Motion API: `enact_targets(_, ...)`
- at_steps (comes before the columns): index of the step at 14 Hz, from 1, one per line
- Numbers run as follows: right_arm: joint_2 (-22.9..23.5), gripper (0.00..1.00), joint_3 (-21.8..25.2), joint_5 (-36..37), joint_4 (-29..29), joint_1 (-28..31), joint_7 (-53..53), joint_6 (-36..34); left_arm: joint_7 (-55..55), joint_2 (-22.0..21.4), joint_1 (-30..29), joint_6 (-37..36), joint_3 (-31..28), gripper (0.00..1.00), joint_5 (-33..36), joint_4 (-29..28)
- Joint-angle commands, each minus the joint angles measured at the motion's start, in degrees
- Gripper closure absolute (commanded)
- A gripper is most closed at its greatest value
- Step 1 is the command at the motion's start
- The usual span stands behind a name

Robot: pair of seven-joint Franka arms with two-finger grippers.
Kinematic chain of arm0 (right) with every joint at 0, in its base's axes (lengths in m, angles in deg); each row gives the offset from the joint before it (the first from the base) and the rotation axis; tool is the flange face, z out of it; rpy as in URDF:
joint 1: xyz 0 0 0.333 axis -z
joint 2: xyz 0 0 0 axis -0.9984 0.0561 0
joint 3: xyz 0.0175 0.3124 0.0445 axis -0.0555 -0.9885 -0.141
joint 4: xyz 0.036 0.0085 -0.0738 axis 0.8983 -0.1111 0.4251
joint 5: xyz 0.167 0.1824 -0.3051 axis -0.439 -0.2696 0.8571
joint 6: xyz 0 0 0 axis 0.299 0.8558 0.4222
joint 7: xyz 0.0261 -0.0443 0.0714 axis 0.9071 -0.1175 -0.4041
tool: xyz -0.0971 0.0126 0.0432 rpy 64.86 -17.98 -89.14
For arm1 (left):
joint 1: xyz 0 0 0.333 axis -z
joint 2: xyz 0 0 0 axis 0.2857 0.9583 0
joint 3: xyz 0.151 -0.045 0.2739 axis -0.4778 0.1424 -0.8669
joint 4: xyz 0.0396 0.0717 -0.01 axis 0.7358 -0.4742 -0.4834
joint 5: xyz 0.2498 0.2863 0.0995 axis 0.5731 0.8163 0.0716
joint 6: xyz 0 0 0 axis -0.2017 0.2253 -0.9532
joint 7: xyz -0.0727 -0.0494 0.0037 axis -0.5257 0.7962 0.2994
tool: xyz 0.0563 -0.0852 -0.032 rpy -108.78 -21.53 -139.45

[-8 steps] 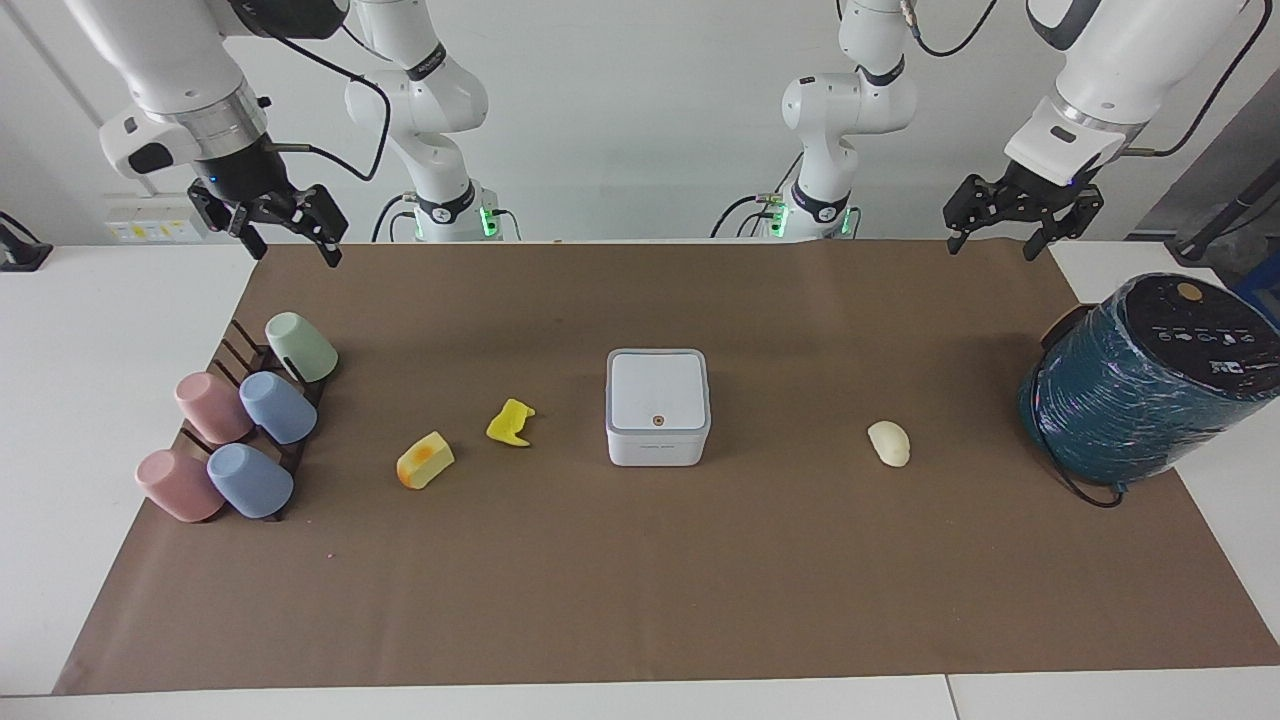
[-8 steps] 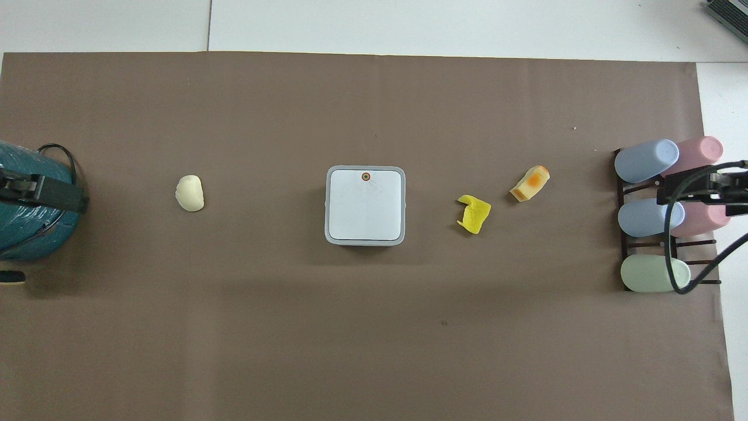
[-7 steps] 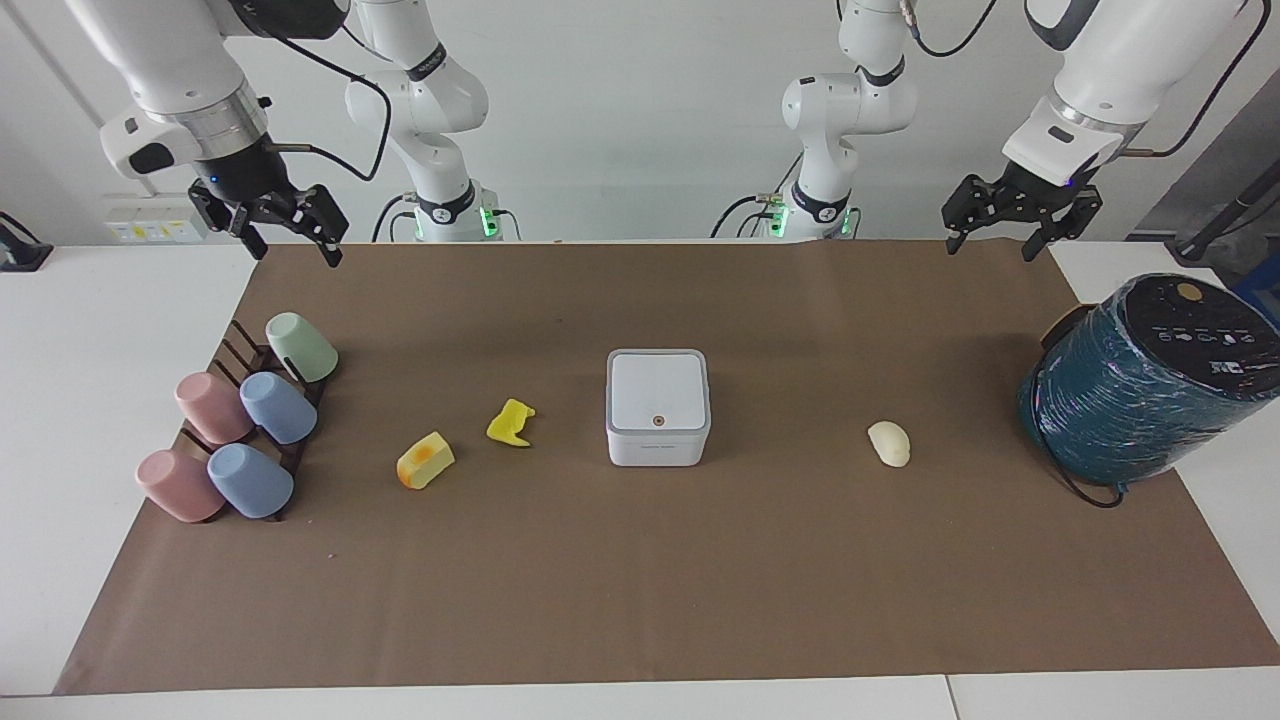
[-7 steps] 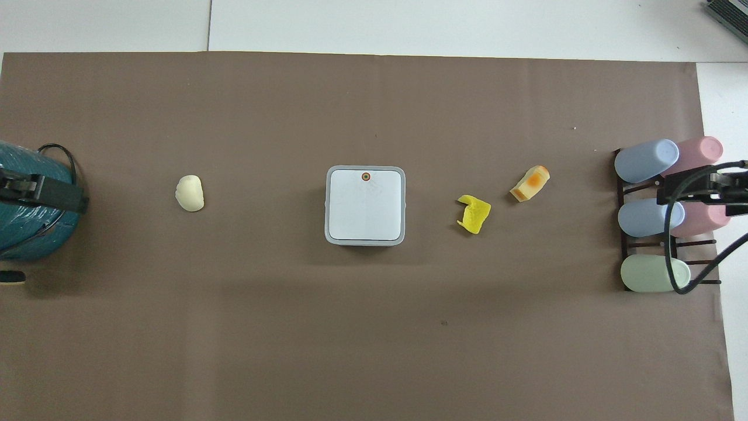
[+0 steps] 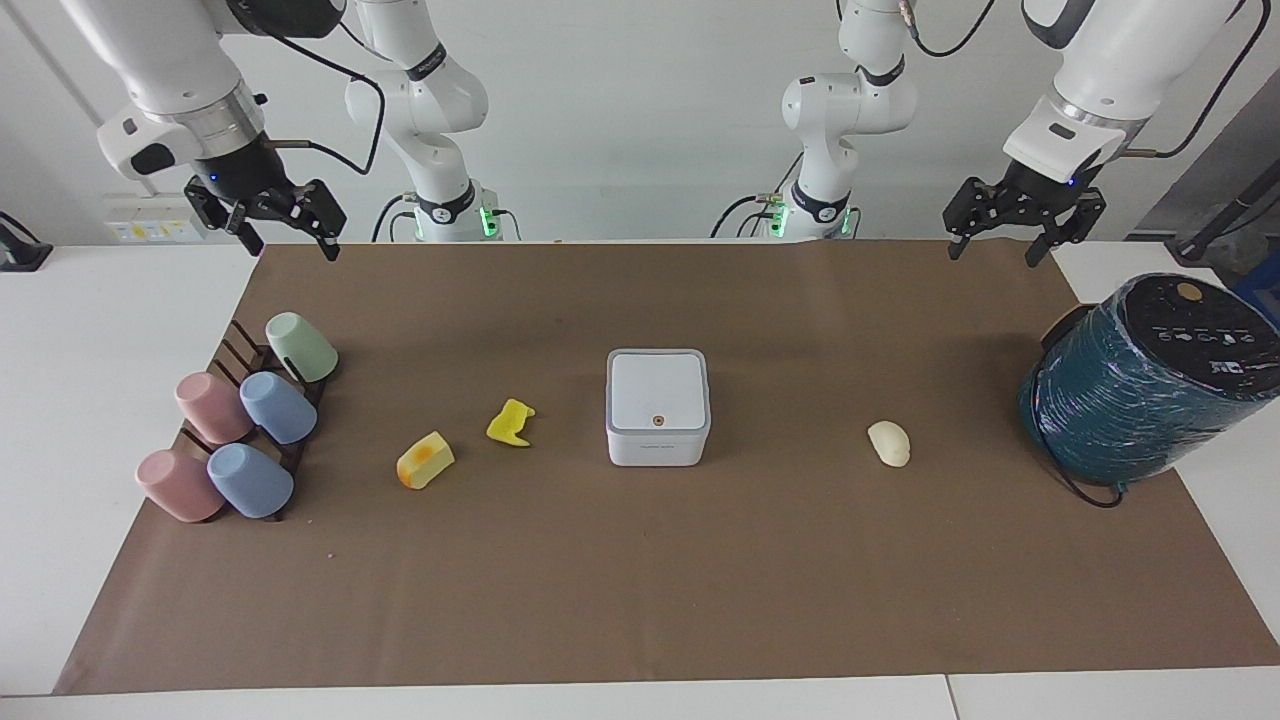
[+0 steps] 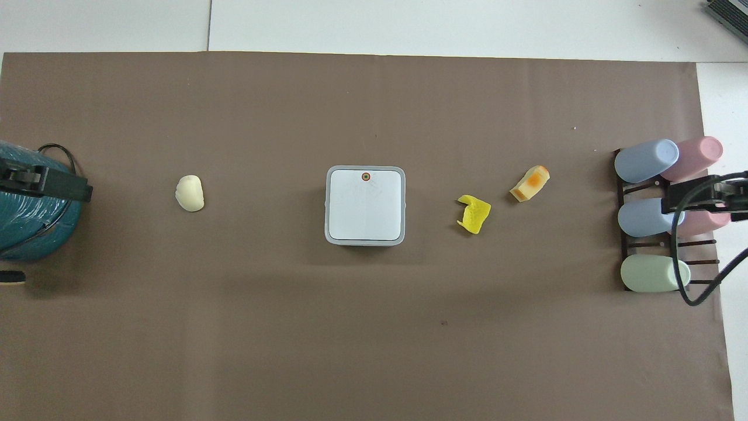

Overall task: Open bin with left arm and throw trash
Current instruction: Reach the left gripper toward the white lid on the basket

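The white bin stands in the middle of the brown mat with its lid shut, also in the overhead view. The cream lump lies beside it toward the left arm's end. The yellow scrap and the yellow-orange wedge lie toward the right arm's end. My left gripper hangs open and empty, high by the teal cylinder. My right gripper hangs open and empty, high over the cup rack's end of the mat.
A big teal wrapped cylinder with a black cable stands at the left arm's end. A dark rack with several pastel cups lies at the right arm's end. The brown mat covers most of the white table.
Both grippers have shifted slightly while staying high. The bin and the three pieces of trash have not moved.
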Motion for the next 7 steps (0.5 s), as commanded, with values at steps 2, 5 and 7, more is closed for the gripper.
enact_targets(2, -0.8, 0.0, -0.78, 1.25, -0.52, 1.11, 1.42, -0.31, 1.09, -0.93, 1.94, 4.79, 0.33, 0.0, 0.64, -1.92)
enact_targets(5, -0.89, 0.0, -0.78, 1.25, -1.05, 1.2, 1.24, 0.39, 1.18, -0.93, 2.38, 6.47, 0.6, 0.0, 0.37, -2.01)
enact_targets(7, -0.98, 0.0, -0.78, 1.25, -1.49, 1.03, 1.33, 1.62, 1.27, -0.84, 5.1, 7.79, 0.6, 0.0, 0.37, -2.19)
